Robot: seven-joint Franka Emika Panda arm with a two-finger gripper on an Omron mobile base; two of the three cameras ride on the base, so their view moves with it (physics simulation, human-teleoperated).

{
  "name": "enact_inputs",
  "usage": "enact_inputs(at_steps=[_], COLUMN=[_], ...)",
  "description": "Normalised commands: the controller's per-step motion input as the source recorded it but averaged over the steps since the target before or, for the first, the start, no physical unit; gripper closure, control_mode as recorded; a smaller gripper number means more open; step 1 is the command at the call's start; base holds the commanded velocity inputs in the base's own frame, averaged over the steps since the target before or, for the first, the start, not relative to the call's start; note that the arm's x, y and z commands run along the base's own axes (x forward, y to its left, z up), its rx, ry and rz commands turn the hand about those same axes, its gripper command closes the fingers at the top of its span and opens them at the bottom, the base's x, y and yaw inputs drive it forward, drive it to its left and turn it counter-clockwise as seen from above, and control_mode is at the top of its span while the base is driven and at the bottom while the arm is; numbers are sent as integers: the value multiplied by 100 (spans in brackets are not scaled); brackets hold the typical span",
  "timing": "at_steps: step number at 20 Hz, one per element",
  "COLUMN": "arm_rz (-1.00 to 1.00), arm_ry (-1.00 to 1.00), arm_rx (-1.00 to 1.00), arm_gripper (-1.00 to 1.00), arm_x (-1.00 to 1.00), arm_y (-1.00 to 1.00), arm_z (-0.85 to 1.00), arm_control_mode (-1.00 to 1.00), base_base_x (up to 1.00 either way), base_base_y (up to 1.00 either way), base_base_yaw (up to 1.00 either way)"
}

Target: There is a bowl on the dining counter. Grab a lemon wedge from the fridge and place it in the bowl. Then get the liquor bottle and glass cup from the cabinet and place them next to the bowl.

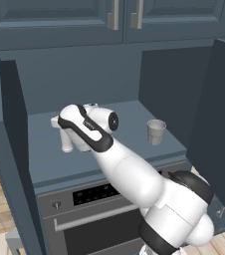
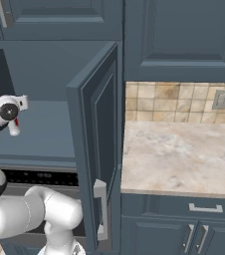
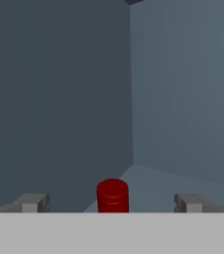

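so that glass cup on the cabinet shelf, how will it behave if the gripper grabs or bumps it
The glass cup looks rigid and probably light, so a nudge could slide or tip it. It stands upright and widens toward its rim, so the fingers may slip upward on smooth walls. Being glass, it is likely fragile if knocked off the shelf.
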Motion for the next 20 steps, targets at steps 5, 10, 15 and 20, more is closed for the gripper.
enact_inputs(at_steps=[5,10,15,20], arm_rz=[0,1,0,0], arm_ry=[0,0,0,0], arm_rx=[0,0,0,0], arm_gripper=[-100,-100,-100,100], arm_x=[8,8,5,8], arm_y=[1,4,5,16], arm_z=[-7,-12,-9,-11], arm_control_mode=[-100,-100,-100,-100], base_base_x=[0,0,0,0], base_base_y=[0,0,0,0], base_base_yaw=[0,0,0,0])
